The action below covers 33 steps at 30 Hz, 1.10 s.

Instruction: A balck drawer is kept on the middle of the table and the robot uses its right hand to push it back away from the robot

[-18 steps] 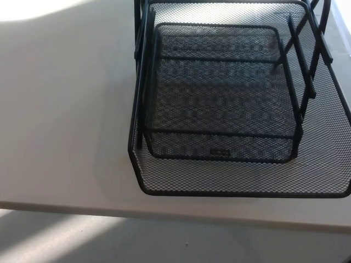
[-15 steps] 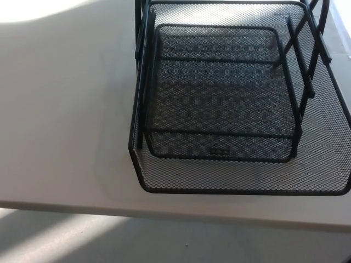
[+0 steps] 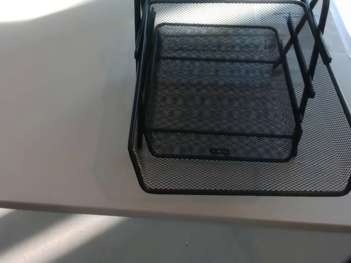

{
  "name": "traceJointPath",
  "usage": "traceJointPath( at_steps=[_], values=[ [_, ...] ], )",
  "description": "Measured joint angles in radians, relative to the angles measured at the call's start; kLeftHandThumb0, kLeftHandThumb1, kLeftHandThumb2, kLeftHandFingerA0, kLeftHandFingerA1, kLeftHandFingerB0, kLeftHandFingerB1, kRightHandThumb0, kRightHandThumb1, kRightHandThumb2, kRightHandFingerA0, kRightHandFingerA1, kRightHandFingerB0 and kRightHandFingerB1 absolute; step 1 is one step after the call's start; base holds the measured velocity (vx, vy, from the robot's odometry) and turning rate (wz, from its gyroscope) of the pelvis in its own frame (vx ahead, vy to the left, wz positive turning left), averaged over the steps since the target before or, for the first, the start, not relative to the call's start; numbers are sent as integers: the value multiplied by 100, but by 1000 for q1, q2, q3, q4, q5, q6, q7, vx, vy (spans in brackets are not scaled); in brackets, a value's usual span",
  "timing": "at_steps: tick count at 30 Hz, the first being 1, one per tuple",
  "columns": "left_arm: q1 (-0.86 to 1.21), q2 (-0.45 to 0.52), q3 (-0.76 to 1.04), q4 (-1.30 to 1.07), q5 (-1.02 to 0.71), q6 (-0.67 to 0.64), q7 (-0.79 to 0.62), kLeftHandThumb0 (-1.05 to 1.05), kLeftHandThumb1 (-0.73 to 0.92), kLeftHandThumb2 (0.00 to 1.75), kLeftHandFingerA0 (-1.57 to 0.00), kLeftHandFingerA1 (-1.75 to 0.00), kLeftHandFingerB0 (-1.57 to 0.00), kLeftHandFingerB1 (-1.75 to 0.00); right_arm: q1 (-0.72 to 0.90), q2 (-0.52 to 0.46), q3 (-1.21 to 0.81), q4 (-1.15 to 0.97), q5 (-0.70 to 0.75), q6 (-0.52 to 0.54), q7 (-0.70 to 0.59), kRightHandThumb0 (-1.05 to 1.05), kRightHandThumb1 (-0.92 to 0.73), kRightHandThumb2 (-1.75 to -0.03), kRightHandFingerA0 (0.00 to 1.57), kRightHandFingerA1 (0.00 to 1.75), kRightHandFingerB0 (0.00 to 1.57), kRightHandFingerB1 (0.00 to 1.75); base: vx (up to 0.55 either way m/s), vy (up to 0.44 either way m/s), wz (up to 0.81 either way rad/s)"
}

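Observation:
A black wire-mesh drawer [image 3: 241, 181] sits on the white table [image 3: 60, 120], taking up the right half of the head view. Its front rim lies close to the table's near edge. A second, smaller mesh tray [image 3: 219, 93] stands stacked above it on black metal rails [image 3: 143, 71]. The drawer's right side runs out of the picture. Neither of my hands shows anywhere in the view.
The table's near edge [image 3: 164, 211] runs across the bottom of the picture, with grey floor [image 3: 109, 241] below it. Bright light falls on the far left of the tabletop [image 3: 33, 11].

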Motion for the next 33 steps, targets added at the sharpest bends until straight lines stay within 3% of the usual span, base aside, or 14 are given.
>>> traceJointPath(
  at_steps=[4,5,7,8,10,11,12,13,15,18,26,27,28,33],
  values=[
    [0,0,0,0,0,0,0,-64,61,86,-27,-45,-19,-41,45,-21,-19,-131,36,-4,32,-79,-85,-69,28,31,25,29,0,0,0],
    [0,0,0,0,0,0,0,-59,73,62,-34,-33,-25,-29,57,-28,-23,-170,49,-5,42,-79,-86,-68,28,31,25,29,0,0,0],
    [0,0,0,-1,0,0,0,-59,73,62,-34,-33,-25,-29,81,-39,-32,-246,74,-7,59,-79,-86,-68,28,31,25,29,0,0,0],
    [0,0,0,-1,0,0,0,-59,73,61,-35,-33,-25,-29,91,-45,-36,-280,88,-8,68,-78,-70,-107,19,45,19,44,0,0,0],
    [-1,0,-1,-1,0,0,0,-60,72,62,-35,-34,-26,-29,102,-51,-42,-316,102,-9,77,-79,-69,-107,21,45,19,44,0,0,0],
    [-1,0,-1,-1,0,0,0,-58,73,61,-35,-33,-25,-29,115,-61,-50,-367,121,-9,89,-82,-83,-69,29,31,25,30,0,0,0],
    [-1,-1,-1,-1,0,-1,0,-58,73,61,-35,-33,-25,-29,129,-72,-56,-416,141,-10,101,-82,-83,-69,29,31,25,30,0,0,0],
    [-1,-1,-2,-1,0,-1,0,-64,61,86,-27,-45,-20,-41,137,-77,-59,-450,155,-10,110,-82,-88,-67,30,31,28,31,0,0,0],
    [-1,-1,-2,-1,0,-1,0,-61,72,62,-35,-34,-26,-29,148,-86,-62,-505,180,-10,124,-86,-89,-68,33,32,30,31,0,0,0],
    [-1,-1,-2,-1,0,-1,0,-60,72,61,-36,-34,-26,-29,163,-98,-67,-573,215,-11,144,-85,-89,-68,33,33,28,31,0,0,0],
    [-1,-1,-2,-1,0,-2,0,-64,60,86,-27,-46,-19,-41,178,-124,-86,-755,335,-11,208,-78,-88,-67,24,34,24,32,0,0,0],
    [-1,-1,-2,-1,0,-2,0,-63,60,86,-28,-46,-20,-41,178,-126,-86,-766,343,-11,213,-75,-67,-104,18,47,17,45,0,0,0],
    [-1,-1,-2,-1,0,-2,0,-58,73,61,-36,-34,-26,-29,176,-129,-87,-784,358,-10,221,-74,-85,-66,24,34,24,33,0,0,0],
    [-1,-1,-2,-1,0,-2,0,-58,73,61,-36,-34,-26,-29,162,-143,-88,-857,425,-6,256,-72,-84,-66,24,35,25,33,0,0,0]
  ],
)
